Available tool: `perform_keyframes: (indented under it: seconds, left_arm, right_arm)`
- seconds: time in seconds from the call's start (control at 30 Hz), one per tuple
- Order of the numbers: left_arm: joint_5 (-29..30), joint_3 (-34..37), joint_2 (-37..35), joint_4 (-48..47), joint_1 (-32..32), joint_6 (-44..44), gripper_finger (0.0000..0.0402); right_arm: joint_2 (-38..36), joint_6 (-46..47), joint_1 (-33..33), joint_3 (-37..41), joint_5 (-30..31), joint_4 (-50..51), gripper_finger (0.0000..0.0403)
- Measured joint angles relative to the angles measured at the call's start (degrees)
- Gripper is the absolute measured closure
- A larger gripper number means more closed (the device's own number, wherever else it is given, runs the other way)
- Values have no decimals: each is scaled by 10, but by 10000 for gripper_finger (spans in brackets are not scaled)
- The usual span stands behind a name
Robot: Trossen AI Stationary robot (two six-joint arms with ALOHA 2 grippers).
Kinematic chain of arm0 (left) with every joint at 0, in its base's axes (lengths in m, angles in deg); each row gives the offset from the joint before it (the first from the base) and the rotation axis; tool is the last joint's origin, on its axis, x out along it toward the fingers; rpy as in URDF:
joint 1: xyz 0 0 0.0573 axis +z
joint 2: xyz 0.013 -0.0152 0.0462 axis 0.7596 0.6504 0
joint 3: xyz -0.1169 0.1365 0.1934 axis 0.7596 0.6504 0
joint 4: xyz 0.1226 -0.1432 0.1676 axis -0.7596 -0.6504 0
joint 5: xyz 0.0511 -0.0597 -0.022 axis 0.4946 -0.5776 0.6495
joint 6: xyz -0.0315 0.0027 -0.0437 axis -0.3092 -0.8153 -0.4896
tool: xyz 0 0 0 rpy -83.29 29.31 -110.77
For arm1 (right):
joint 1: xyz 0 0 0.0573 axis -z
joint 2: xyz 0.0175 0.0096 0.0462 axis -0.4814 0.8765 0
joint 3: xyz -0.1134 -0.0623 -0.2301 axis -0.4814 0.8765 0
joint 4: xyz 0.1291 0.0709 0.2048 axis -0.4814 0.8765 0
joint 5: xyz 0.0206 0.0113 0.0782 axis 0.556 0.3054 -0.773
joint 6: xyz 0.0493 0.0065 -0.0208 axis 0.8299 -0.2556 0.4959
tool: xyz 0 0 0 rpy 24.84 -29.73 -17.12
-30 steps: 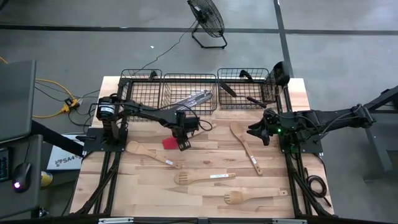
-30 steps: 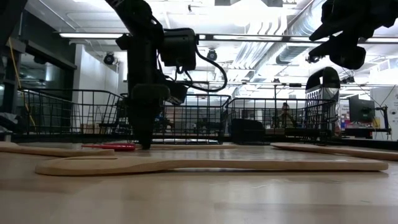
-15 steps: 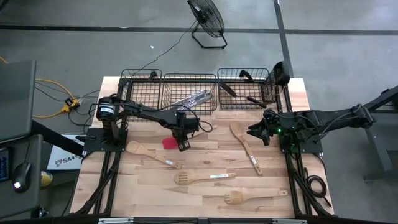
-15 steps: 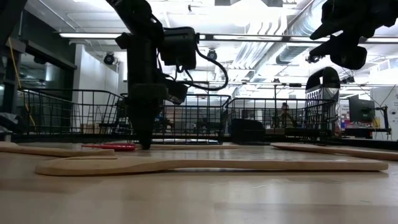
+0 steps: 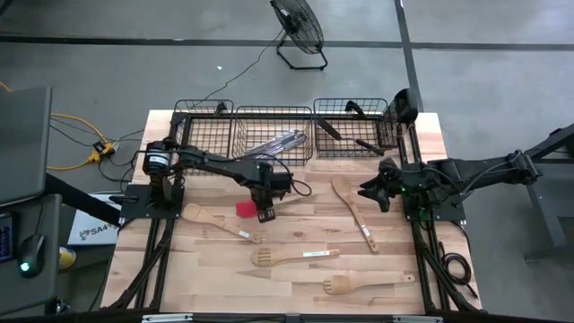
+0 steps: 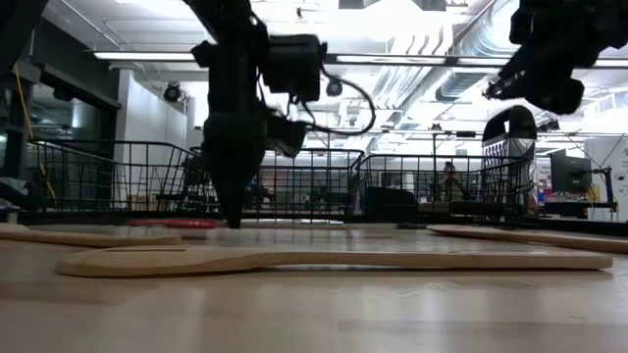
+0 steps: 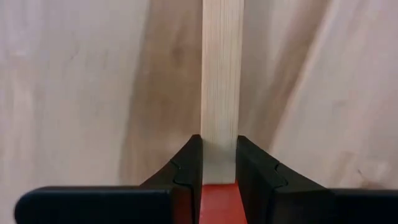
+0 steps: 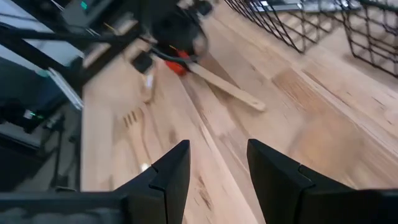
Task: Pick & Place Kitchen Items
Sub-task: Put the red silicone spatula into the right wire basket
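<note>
The red-headed wooden-handled spatula [image 5: 244, 208] hangs just above the table's middle left, and my left gripper [image 5: 265, 213] is shut on it, pointing down. In the low view its red head [image 6: 177, 223] floats slightly above the tabletop. My right gripper [image 5: 375, 193] hovers open above the table's right side, with nothing between its fingers [image 8: 214, 174]. On the table lie a wooden spoon [image 5: 220, 222], a slotted spatula [image 5: 291, 257], a forked wooden spatula [image 5: 368, 283] and a plain wooden spatula [image 5: 354, 211]. My left gripper pinches the spatula's wooden handle [image 7: 220, 146] between its two fingers [image 7: 189, 168], right where the handle meets the red head [image 7: 217, 202]. The fingers come from above and lie across the handle. The red head is clear of the table; whether the handle's free end [image 8: 258, 106] still rests there, I cannot tell.
Three black wire baskets stand along the far edge: left [image 5: 202, 126], middle [image 5: 260, 135] with silver cutlery [image 5: 285, 141], right [image 5: 354, 126] with black-handled tools. A fan [image 5: 299, 31] stands on the floor beyond the table.
My left gripper has risen a little and shifted slightly toward the table's right, taking the spatula along. The red head, which lay on the table, now hangs just above it.
</note>
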Motion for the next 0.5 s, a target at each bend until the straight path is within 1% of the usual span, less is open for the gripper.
perform_keyframes:
  seconds: [0.17, 0.3, 0.37, 0.5]
  left_arm:
    - [0, -17, -1, -8, 2, 6, 336]
    - [2, -34, -2, -25, 1, 9, 336]
    - [2, -45, -2, -29, 1, 15, 336]
    - [6, -64, -3, -28, -1, 21, 336]
  right_arm:
    - [0, 13, 0, 0, 4, 30, 251]
    - [1, -6, -9, 0, 3, 30, 251]
    - [3, -14, -23, 4, 14, 26, 251]
    - [10, 5, -58, 39, 55, 9, 251]
